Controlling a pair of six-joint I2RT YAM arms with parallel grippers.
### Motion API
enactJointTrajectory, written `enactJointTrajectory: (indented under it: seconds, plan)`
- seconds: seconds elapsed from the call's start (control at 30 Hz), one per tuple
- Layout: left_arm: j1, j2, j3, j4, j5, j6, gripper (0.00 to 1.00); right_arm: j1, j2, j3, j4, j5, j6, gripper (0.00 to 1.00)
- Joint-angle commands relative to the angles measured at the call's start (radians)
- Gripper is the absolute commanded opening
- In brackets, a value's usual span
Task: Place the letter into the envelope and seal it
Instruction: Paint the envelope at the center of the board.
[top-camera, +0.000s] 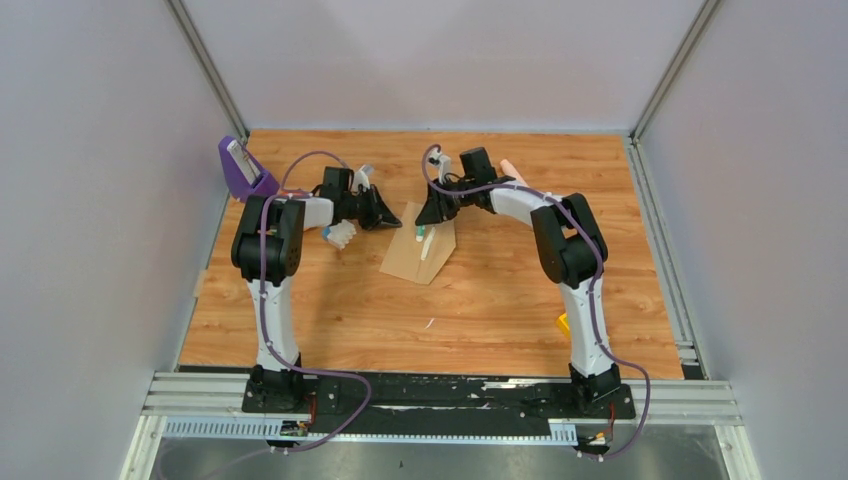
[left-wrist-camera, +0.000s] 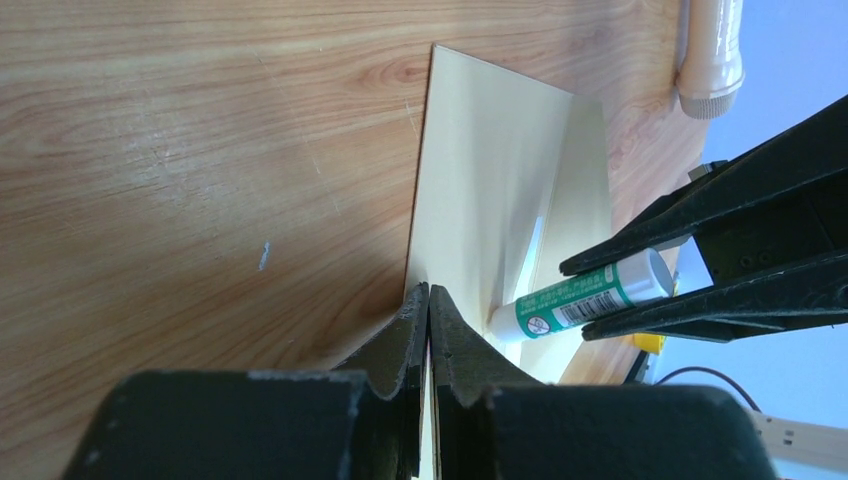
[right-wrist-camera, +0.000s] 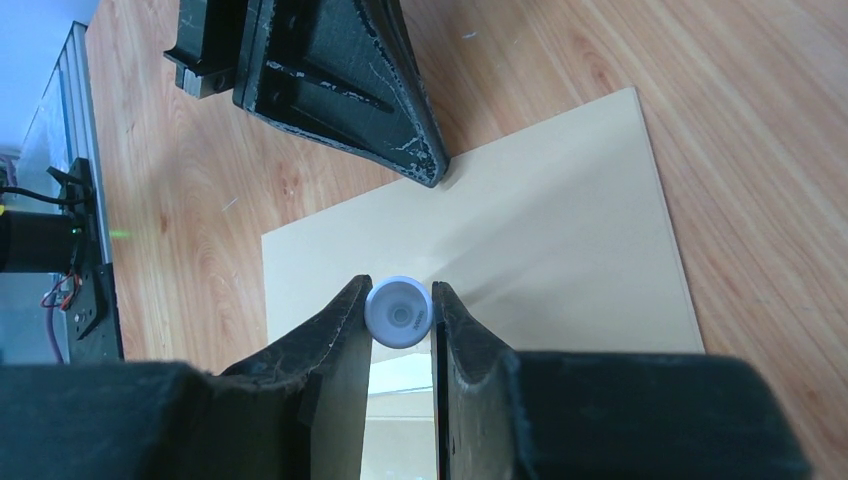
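Observation:
The tan envelope (top-camera: 418, 255) lies at the table's middle. It looks pale in the left wrist view (left-wrist-camera: 480, 180) and in the right wrist view (right-wrist-camera: 560, 240). My left gripper (top-camera: 397, 221) (left-wrist-camera: 429, 300) is shut on the envelope's left edge, a thin sheet pinched between its jaws. My right gripper (top-camera: 428, 215) (right-wrist-camera: 399, 300) is shut on a white-and-green glue stick (left-wrist-camera: 585, 298) (right-wrist-camera: 399, 311). The stick points down, its tip against the envelope's inner face. The left gripper's black fingers (right-wrist-camera: 400, 120) show above the envelope. The letter shows as a white strip in the envelope's opening.
A purple holder (top-camera: 243, 170) stands at the back left edge. A small white object (top-camera: 340, 233) lies beside the left arm. A cream cylinder (top-camera: 510, 170) (left-wrist-camera: 712, 55) rests behind the right arm. A yellow piece (top-camera: 563, 322) sits near the right arm's base.

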Motion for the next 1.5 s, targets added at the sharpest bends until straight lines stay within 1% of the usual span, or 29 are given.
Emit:
enactJointTrajectory:
  seconds: [0.0,0.2,0.33,0.37,0.5,0.73,0.87,1.03,1.37,1.47]
  plan:
    - [-0.012,-0.032,-0.009,-0.038,-0.064,0.046,0.08,0.015,-0.047,0.005,-0.037,-0.038,-0.026,0.0]
    - [-0.013,-0.043,-0.008,-0.025,-0.043,0.038,0.08,0.012,-0.042,0.018,-0.035,-0.046,0.003,0.0]
    - [-0.013,-0.08,-0.004,0.026,0.031,0.011,0.1,-0.022,-0.043,0.037,-0.005,-0.083,0.086,0.0]
    - [-0.012,-0.096,-0.007,0.061,0.067,0.001,0.1,-0.025,-0.045,0.038,0.001,-0.083,0.098,0.0]
    - [-0.015,-0.131,-0.03,0.149,0.112,-0.058,0.1,-0.034,-0.05,0.039,0.03,-0.064,0.141,0.0]
    - [-0.026,-0.134,-0.045,0.179,0.155,-0.07,0.1,-0.031,-0.014,0.04,0.048,-0.01,0.158,0.0]
    - [-0.059,-0.119,-0.02,0.039,0.109,0.037,0.08,-0.031,0.0,0.04,0.05,0.01,0.169,0.0]
    - [-0.066,-0.071,-0.007,-0.021,0.02,0.082,0.04,-0.031,-0.017,0.05,0.066,-0.007,0.19,0.0]
    - [-0.066,-0.063,-0.012,-0.056,-0.096,0.111,0.02,-0.017,-0.023,0.049,0.068,0.002,0.196,0.0]
    - [-0.066,-0.048,0.0,-0.102,-0.128,0.12,0.01,-0.013,-0.015,0.053,0.068,0.01,0.202,0.0]
